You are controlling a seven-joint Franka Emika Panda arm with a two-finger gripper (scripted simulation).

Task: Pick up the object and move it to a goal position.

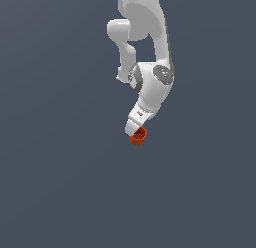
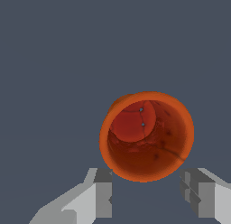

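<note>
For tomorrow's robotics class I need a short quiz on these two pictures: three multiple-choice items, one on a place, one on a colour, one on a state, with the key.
1. Where is the small orange-red ribbed cup?
A. at the arm's tip
B. far off at the exterior view's left
C. on top of the arm

2. What colour is the cup's inside?
A. blue
B. darker red
C. white

3. How does the pincer stand?
A. shut flat
B. out of view
C. fingers spread apart

Key: 1 A, the exterior view shows it right at the white arm's end; 2 B, the wrist view looks into it; 3 C, a wide gap shows between the two fingers.
</note>
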